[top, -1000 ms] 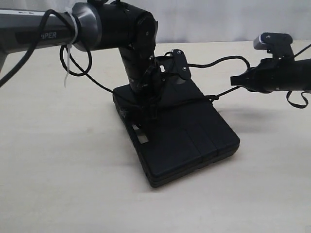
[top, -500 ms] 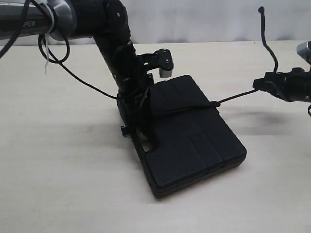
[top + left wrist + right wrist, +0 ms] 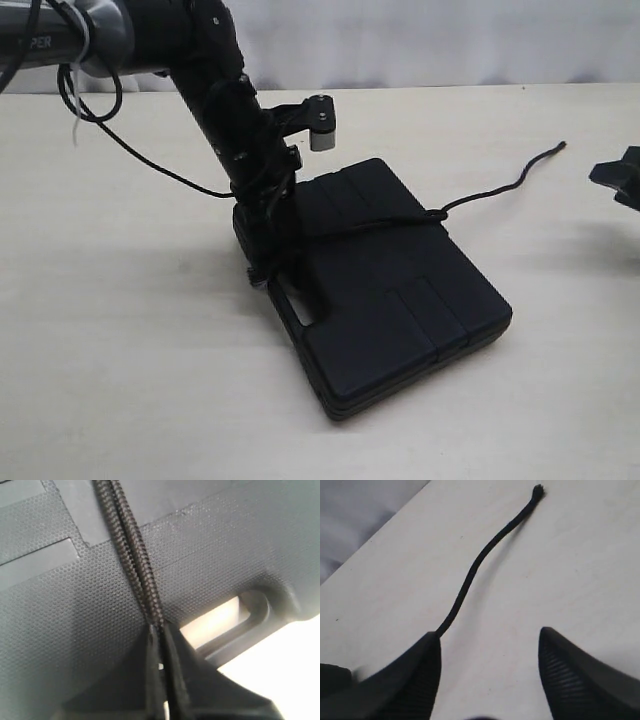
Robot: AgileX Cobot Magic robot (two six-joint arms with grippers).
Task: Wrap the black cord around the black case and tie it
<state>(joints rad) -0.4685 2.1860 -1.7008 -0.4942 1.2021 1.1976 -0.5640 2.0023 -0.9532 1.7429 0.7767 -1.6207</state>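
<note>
Left end effector at the handle edge of the black case, pressed together on two strands of black cord. Cord across the case top to a small knot near its right edge, loose tail on the table beyond. Well right of the case, right end effector spread wide, holding nothing.

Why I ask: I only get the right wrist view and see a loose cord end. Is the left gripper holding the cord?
Observer: Yes, the left gripper is shut on the black cord, two strands side by side.
Operator: Where on the case?
Observer: Next to the handle cut-out of the black case.
Operator: Does the cord cross the case?
Observer: Yes, over its top to a knot at its edge.
</note>
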